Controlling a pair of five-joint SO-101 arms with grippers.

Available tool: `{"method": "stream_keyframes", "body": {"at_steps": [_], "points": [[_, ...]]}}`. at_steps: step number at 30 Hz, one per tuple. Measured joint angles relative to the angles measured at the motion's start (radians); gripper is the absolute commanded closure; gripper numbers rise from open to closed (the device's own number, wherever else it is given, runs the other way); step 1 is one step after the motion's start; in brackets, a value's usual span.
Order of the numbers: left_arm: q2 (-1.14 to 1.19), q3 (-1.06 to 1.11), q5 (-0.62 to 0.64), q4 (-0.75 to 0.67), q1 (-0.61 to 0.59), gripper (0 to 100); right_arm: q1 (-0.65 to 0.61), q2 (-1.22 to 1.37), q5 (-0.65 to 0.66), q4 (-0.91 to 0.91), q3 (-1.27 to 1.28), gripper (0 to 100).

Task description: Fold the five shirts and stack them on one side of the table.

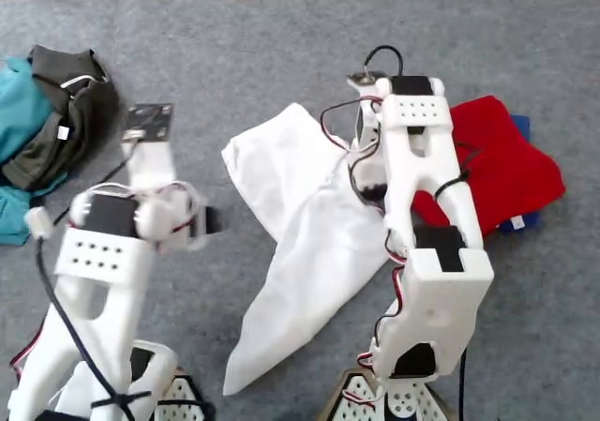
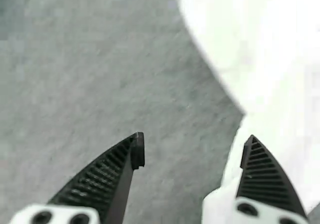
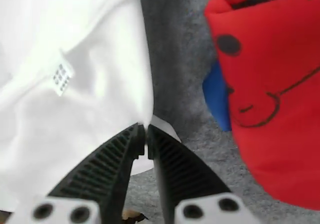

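Observation:
A white shirt (image 1: 309, 243) lies spread and partly folded in the middle of the grey table; it fills much of the right wrist view (image 3: 75, 84), and its edge shows in the left wrist view (image 2: 260, 49). My right gripper (image 3: 145, 134) is shut on the white shirt's edge, next to a folded red shirt (image 3: 270, 84) that lies on a blue one (image 3: 216, 97). In the high view the right gripper (image 1: 371, 188) sits between the white shirt and the red shirt (image 1: 502, 168). My left gripper (image 2: 195, 151) is open over bare table, just left of the white shirt; from above the left gripper (image 1: 202, 222) looks blurred.
A loose pile of a teal shirt (image 1: 21, 121) and a dark olive shirt (image 1: 75, 112) lies at the table's left edge. A blue shirt (image 1: 521, 126) peeks out under the red one at the right. Bare table (image 1: 234, 46) stretches along the far side.

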Motion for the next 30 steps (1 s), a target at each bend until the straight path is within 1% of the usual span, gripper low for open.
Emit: {"method": "stream_keyframes", "body": {"at_steps": [3,7,10,12,15,18,23,25,28,30], "points": [[0.031,-0.008,0.014,-0.106,0.092,68,0.0,-0.002,0.0,-0.075,0.075,98.4],[0.181,-0.061,0.044,-0.184,0.161,68,-0.003,-0.009,-0.002,-0.172,0.219,98.4],[0.347,-0.146,0.06,-0.189,0.192,68,-0.005,-0.014,-0.002,-0.21,0.279,98.4],[0.456,-0.213,0.061,-0.167,0.215,68,0.006,-0.017,-0.002,-0.239,0.299,98.4],[0.557,-0.301,0.068,-0.133,0.259,68,0.031,-0.02,-0.002,-0.265,0.31,98.4],[0.583,-0.35,0.068,-0.126,0.292,69,0.066,-0.02,-0.002,-0.272,0.31,98.4],[0.597,-0.396,0.068,-0.126,0.295,79,0.086,-0.02,-0.003,-0.273,0.318,98.4],[0.597,-0.396,0.068,-0.126,0.304,78,0.086,-0.02,-0.003,-0.273,0.318,98.4],[0.597,-0.394,0.066,-0.126,0.327,72,0.086,-0.02,-0.003,-0.273,0.318,98.4],[0.597,-0.371,0.038,-0.126,0.35,71,0.086,-0.02,-0.003,-0.273,0.318,98.4]]}}
